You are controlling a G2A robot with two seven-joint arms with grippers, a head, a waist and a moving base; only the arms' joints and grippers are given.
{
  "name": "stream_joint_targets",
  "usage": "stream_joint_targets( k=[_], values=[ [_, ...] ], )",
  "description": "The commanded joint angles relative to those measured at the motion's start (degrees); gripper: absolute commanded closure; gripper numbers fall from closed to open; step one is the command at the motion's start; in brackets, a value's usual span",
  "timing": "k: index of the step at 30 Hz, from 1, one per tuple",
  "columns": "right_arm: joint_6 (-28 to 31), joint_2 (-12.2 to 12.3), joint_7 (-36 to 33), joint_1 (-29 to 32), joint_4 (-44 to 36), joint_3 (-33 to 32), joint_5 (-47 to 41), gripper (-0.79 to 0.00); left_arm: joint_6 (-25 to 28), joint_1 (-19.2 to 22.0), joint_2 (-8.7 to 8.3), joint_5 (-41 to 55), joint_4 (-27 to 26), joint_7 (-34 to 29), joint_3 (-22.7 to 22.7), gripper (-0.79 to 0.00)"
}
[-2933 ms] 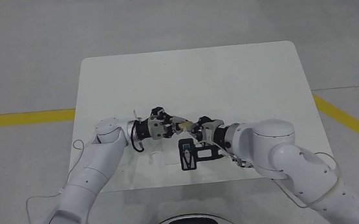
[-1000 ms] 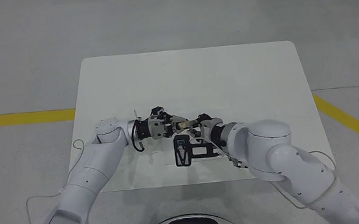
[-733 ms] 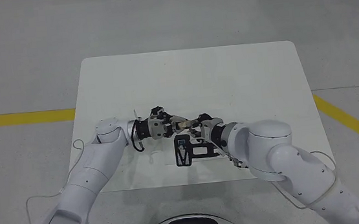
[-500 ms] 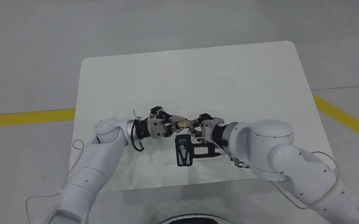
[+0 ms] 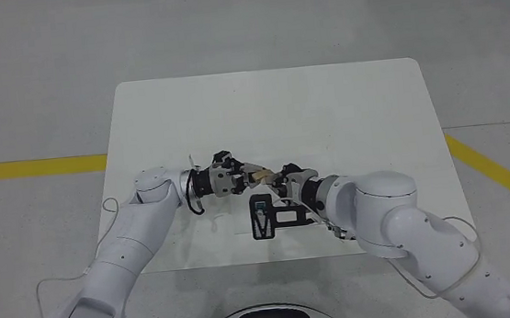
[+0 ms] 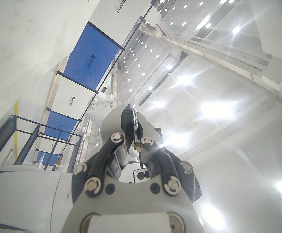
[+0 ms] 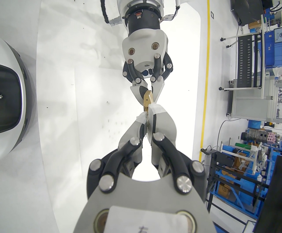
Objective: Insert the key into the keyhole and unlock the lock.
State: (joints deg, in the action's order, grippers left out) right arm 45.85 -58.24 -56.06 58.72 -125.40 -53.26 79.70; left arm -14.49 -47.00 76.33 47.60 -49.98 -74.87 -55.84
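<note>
Fingers [image 7: 164, 125] of right gripper [image 7: 148, 112] are pressed together, pinching the key [image 7: 149, 126] by its head. The left gripper [image 7: 148, 102] has its fingers [image 7: 159, 88] closed on the brass padlock [image 7: 147, 97] from both sides.

White table [image 5: 342, 104] lies underneath. Left arm [image 5: 145, 216] and right arm [image 5: 384, 204] meet over its front-middle area, grippers nose to nose, w/ padlock and key held up in the air btwn them. Padlock's lower end faces the right gripper. The key blade points straight at that end and its tip touches it. How deep it's in — can't tell, as the fingertips hide the joint.

Risks from here:
- Key is thin and gripped over a small area. If the blade sits off-axis, pushing prob. pivots it in the pinch instead of seating it.
- Turning puts torque on smooth brass, so the padlock may rotate w/ the key in the left grip, and the lock won't open.
- No support from the table — any slip means a drop.
</note>
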Motion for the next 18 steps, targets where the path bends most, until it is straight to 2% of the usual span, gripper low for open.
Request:
stream_joint_targets(
  k=[1,18],
  values=[
    [-0.30,-0.06,-0.59,-0.16,-0.05,0.21,0.21,0.000,0.00,-0.01,-0.01,-0.05,-0.05,0.08,-0.01,0.000],
    [-3.11,-1.07,-5.48,-2.04,0.25,4.70,2.08,0.000,-0.39,-0.02,-0.02,-0.39,0.00,1.03,0.01,0.000]
  ],
)
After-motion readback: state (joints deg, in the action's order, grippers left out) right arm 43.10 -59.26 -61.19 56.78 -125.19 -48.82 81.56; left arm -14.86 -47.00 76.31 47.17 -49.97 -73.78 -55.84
